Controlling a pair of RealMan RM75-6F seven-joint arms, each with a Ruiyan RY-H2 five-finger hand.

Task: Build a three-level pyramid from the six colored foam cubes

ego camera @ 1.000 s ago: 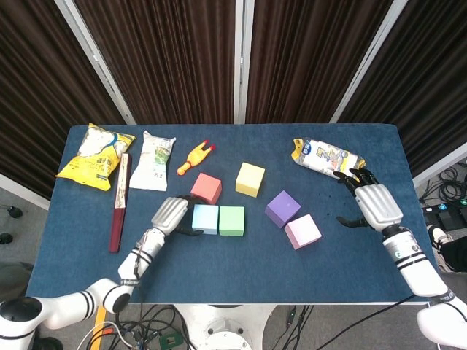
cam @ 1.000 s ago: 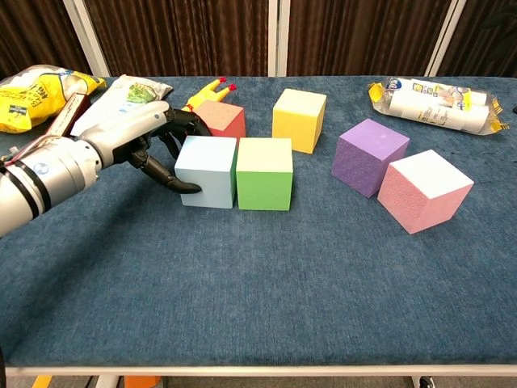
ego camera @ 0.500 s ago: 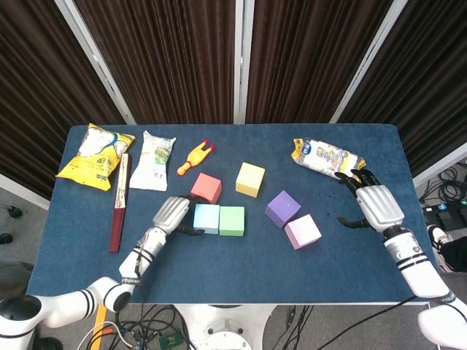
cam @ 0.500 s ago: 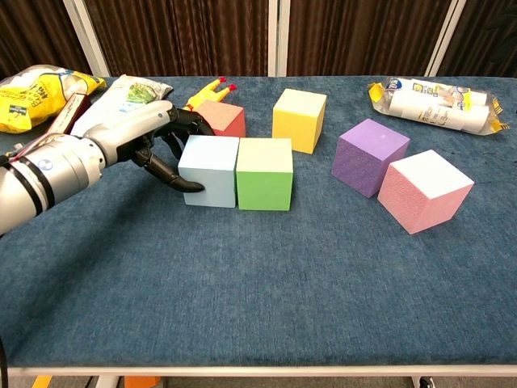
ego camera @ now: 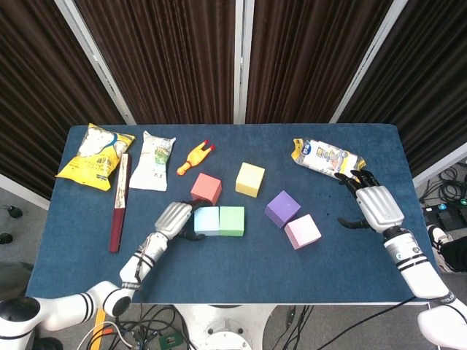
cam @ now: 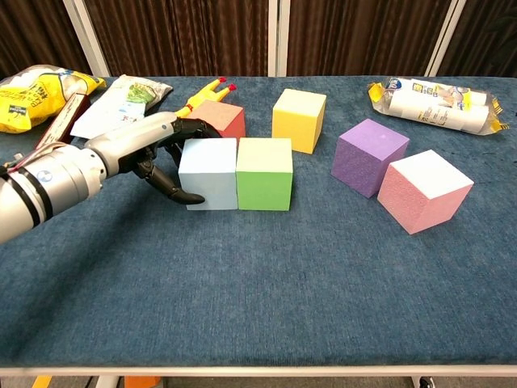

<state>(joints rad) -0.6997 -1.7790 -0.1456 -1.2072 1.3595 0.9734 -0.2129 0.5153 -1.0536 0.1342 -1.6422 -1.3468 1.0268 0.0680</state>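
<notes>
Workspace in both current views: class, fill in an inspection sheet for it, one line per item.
Surface: blue table cloth.
Job's things: light blue cube touching green cube; red cube, yellow cube, purple cube, pink cube single; nothing stacked.
Clutter: yellow snack bag, white packet, rubber chicken, dark stick, tissue pack.
Hands: left hand touches the light blue cube; right hand open.
Cables: below table edge.
Surroundings: dark curtains.
</notes>
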